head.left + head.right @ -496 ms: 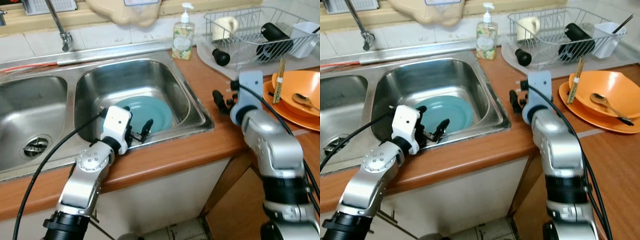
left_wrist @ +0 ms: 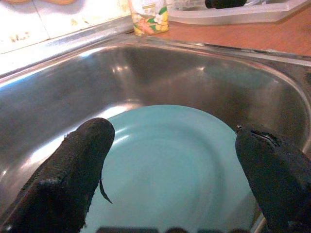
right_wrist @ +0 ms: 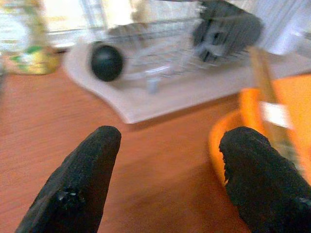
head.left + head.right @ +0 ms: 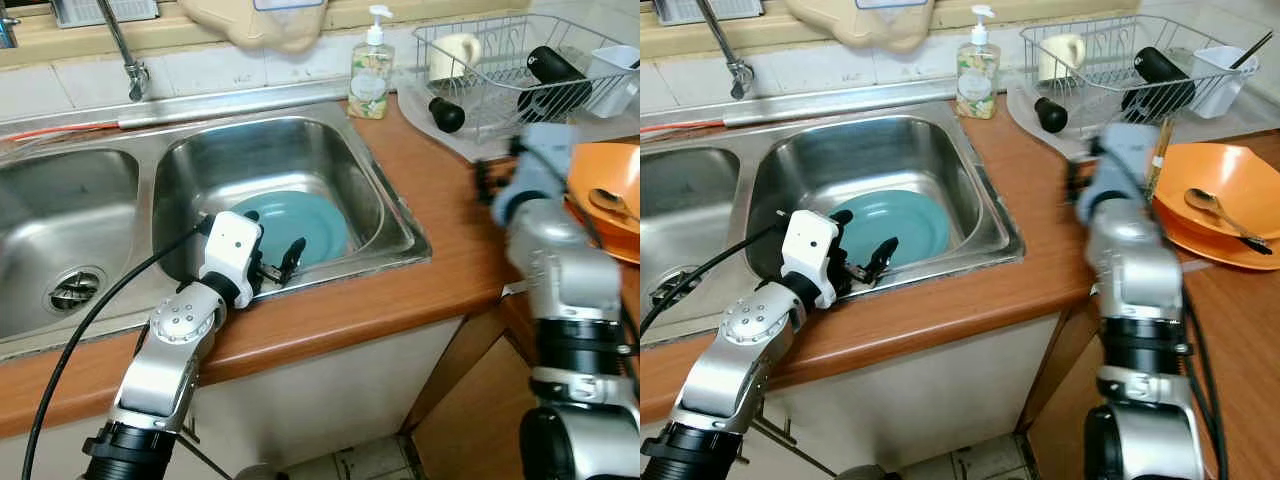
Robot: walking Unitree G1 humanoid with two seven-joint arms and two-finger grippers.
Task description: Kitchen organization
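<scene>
A teal plate [image 4: 300, 222] lies flat in the bottom of the right sink basin [image 4: 190, 160]. My left gripper [image 4: 280, 266] hangs open at the basin's front rim, just above the plate's near edge; the left wrist view has both black fingers [image 2: 73, 170] spread over the plate [image 2: 175, 194]. My right gripper [image 4: 484, 181] is blurred with motion over the wooden counter [image 4: 440, 220], close to the orange bowl [image 4: 612, 180]. In the right wrist view its fingers [image 3: 82, 174] stand apart with nothing between them, facing the bowl's rim [image 3: 223, 131].
The orange bowl sits on an orange plate, with a spoon [image 4: 612, 203] in it. A wire dish rack [image 4: 500, 55] with a mug and a black bottle stands at the back right, on a white mat. A soap bottle [image 4: 370, 68] is behind the sink, a faucet [image 4: 128, 60] at the back left.
My right arm has swung to the right across the counter, toward the orange bowl. The left arm and the teal plate have stayed where they were.
</scene>
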